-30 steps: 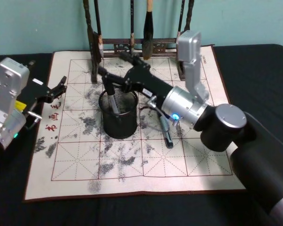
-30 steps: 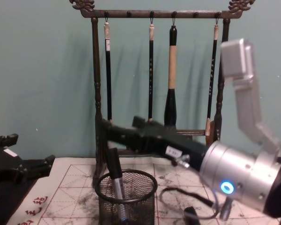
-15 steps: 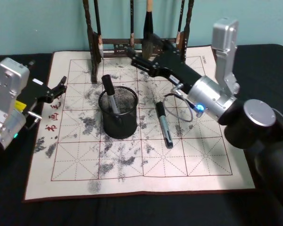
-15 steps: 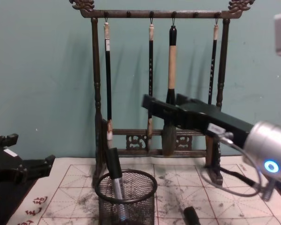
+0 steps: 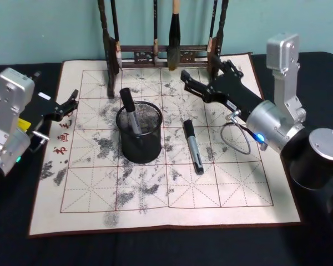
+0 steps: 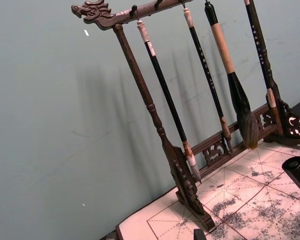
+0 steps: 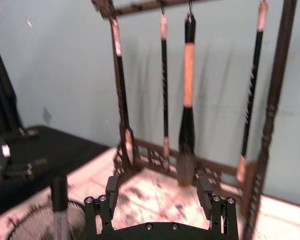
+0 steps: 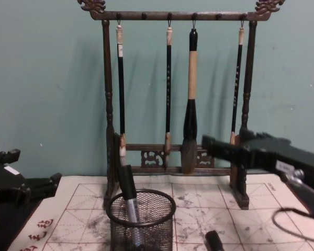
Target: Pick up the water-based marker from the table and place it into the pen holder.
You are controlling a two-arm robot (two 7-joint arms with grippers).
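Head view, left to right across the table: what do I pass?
left end effector → pen holder → marker lying flat → right end effector

From the pen holder [image 5: 139, 136], I see open mat [image 5: 155, 199] between four and eight o'clock. The brush rack [image 5: 155, 54] blocks twelve, a marker [image 5: 192, 146] lies at three, my right gripper [image 5: 206, 75] hangs at two, and my left gripper [image 5: 66, 104] is at nine.
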